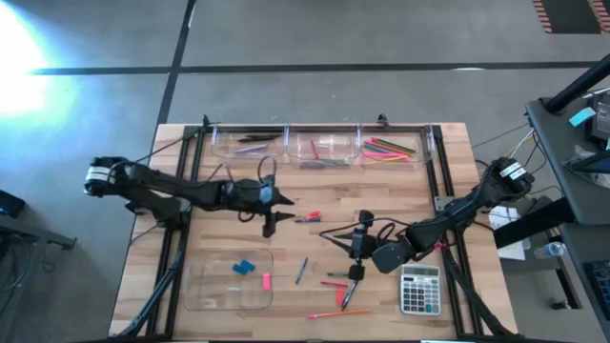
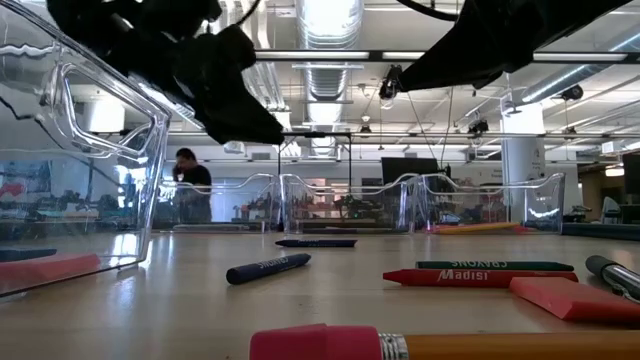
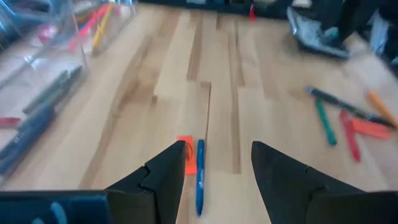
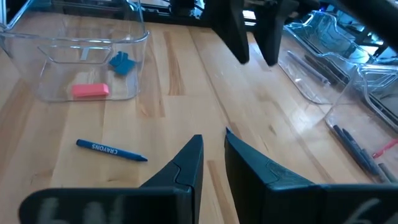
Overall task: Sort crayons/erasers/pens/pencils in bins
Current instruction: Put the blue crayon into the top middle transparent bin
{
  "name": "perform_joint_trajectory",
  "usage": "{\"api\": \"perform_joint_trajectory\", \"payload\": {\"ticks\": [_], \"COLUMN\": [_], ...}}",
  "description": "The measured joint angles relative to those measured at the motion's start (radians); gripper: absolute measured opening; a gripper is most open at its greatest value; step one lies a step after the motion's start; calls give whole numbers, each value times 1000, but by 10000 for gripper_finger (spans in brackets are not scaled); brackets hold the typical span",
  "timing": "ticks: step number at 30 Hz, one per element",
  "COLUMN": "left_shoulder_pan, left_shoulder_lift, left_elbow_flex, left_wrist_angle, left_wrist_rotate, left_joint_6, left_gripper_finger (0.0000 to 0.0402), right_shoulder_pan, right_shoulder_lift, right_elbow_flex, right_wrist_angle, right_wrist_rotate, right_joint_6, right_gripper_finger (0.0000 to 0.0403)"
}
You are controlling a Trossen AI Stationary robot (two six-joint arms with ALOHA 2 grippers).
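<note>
My left gripper (image 1: 279,215) hangs open and empty above the table's middle. Below it, between its fingers (image 3: 214,168), lie a blue crayon (image 3: 200,177) and a small orange-red eraser (image 3: 185,163). My right gripper (image 4: 212,144) is well above the table right of centre (image 1: 355,250), with a narrow gap and nothing between its fingers. A blue crayon (image 4: 112,149) lies ahead of it. A red crayon (image 2: 465,277), a green crayon (image 2: 495,265), a pink eraser (image 2: 570,297) and an orange pencil (image 1: 329,312) lie loose near the front.
Three clear tubs stand along the far edge: one with dark pens (image 1: 250,143), a middle one (image 1: 319,148), one with bright pencils (image 1: 391,148). The shallow tray (image 1: 205,286) at front left holds two blue erasers (image 4: 121,62) and a pink eraser (image 4: 90,91). A grey calculator (image 1: 419,289) lies front right.
</note>
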Motion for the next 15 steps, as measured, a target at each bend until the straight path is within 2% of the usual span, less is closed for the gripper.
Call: {"api": "perform_joint_trajectory", "payload": {"ticks": [8, 15], "left_shoulder_pan": [0, 0], "left_shoulder_lift": [150, 230], "left_elbow_flex": [91, 126], "left_wrist_angle": [-3, -8], "left_wrist_rotate": [-1, -2], "left_joint_6": [18, 23], "left_gripper_finger": [198, 231], "right_shoulder_pan": [0, 0], "right_shoulder_lift": [1, 1], "right_elbow_flex": [-5, -9], "right_wrist_angle": [-1, -5], "right_wrist_rotate": [0, 0], "right_joint_6": [1, 0], "right_gripper_finger": [57, 57]}}
